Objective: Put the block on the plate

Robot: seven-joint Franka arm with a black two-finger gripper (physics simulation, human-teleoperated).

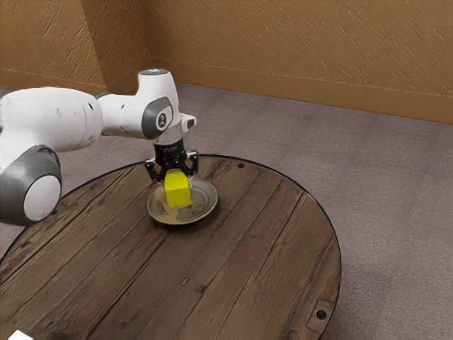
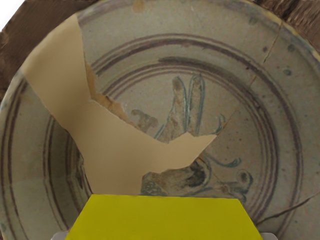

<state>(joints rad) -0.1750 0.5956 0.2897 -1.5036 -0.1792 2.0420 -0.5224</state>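
The black gripper (image 1: 174, 177) is over the plate with its fingers on two sides of the yellow block (image 1: 178, 193), shut on it. The patterned ceramic plate (image 1: 206, 205) lies on the round table, partly hidden behind the block. Seen from the wrist, the block (image 2: 162, 217) is at the hand, and beyond it spreads the plate (image 2: 225, 55), with a plain beige patch and a painted centre. The block looks held above the plate's inside; any gap below it is hard to judge.
The round wooden table (image 1: 233, 255) has a dark metal rim and a small plate with a bolt (image 1: 321, 314) near its edge. A white object (image 1: 20, 336) shows at the exterior view's lower left. Walls stand beyond the carpeted floor.
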